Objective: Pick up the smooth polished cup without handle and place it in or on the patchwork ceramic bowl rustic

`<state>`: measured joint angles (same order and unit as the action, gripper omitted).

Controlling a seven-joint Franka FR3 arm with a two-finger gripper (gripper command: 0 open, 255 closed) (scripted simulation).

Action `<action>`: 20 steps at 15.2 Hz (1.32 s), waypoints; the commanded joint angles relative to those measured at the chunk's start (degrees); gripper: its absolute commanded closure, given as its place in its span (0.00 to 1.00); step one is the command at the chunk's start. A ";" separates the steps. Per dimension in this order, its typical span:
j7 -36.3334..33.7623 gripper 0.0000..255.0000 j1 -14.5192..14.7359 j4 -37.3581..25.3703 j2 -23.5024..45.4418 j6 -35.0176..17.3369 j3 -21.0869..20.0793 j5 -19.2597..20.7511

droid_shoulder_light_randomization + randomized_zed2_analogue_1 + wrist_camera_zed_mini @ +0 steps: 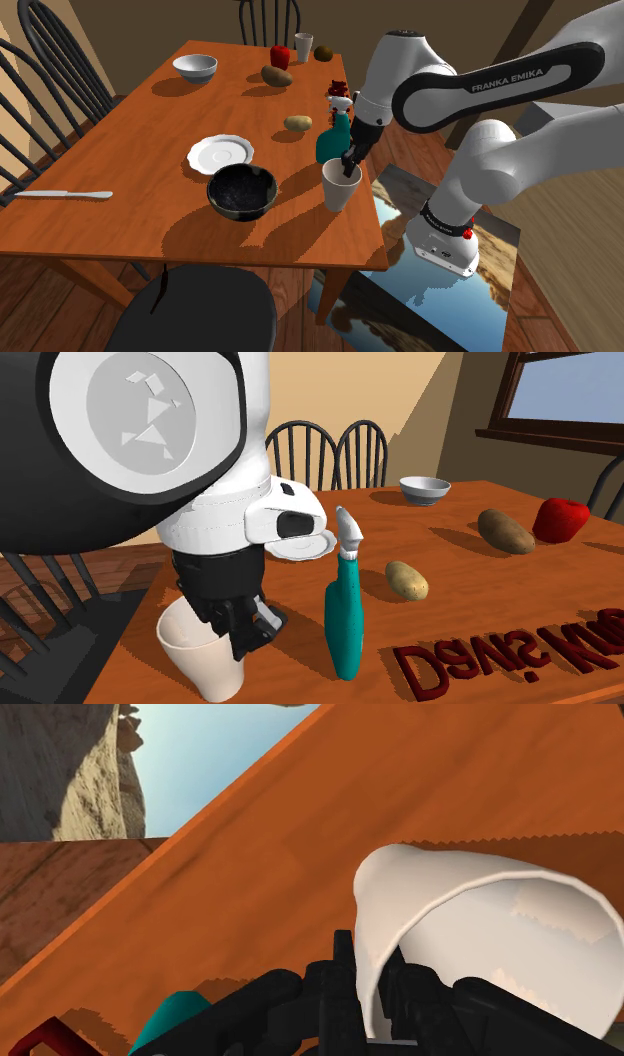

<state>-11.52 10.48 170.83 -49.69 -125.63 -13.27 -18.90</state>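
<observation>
The table [120,225] runs out just below and to the right of where you are working in the shoulder view, so anything you drop there is likely to roll off the edge onto the floor. The dark speckled bowl [241,192], which I take to be your target, sits in the lower middle of that frame, just to the left of the cup. The path is short, but the bowl is shallow, and a tall cup released off-centre could tip over its rim. The teal spray bottle [331,143] stands just above the cup in the frame, right by the hand. If you swing the wrist while lifting, you may knock it over. The white cup [338,192] is at the table's near edge, right of the bowl, and I cannot tell whether its base has left the wood. The gripper [362,994] is clamped on the cup's wall, one finger inside the rim and one outside. That pinch grips only a thin strip of smooth wall, so the cup may pivot or slip if you move fast.
</observation>
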 commanded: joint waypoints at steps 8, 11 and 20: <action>-0.46 1.00 -0.48 -2.15 -1.94 4.17 0.58 1.00; -0.76 1.00 -0.81 -3.96 -3.09 7.11 1.03 1.69; -1.58 1.00 -1.65 -9.98 -5.08 15.04 2.32 3.45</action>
<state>-13.05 8.93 161.55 -54.66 -111.40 -11.10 -15.64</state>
